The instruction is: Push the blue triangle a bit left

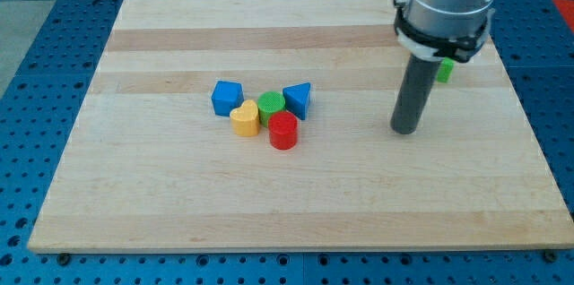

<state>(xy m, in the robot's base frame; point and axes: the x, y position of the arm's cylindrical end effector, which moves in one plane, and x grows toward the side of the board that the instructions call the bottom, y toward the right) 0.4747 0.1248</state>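
While no jaws exist on this arm, which ends only in a dark rod holding nothing, my tip (pixel 405 131) rests on the table (pixel 296 204) toward the view's right, well apart from the cluster of blocks. Just behind the rod, near the view's upper right, a small green block (pixel 444 70) peeks out, its shape partly hidden by the arm.

Leftward from my tip, across a stretch of bare wood, sits the blue triangle (pixel 298 100), the nearest piece of the cluster and its rightmost member. It is touching or just beside the green round block (pixel 271 106) on its left. Below and between those two stands the red cylinder (pixel 283 130), close against the green one. The yellow heart-shaped block (pixel 244 118) lies just left of the green block, and the blue cube-like block (pixel 227 98) sits at the cluster's far left, just above the yellow one.
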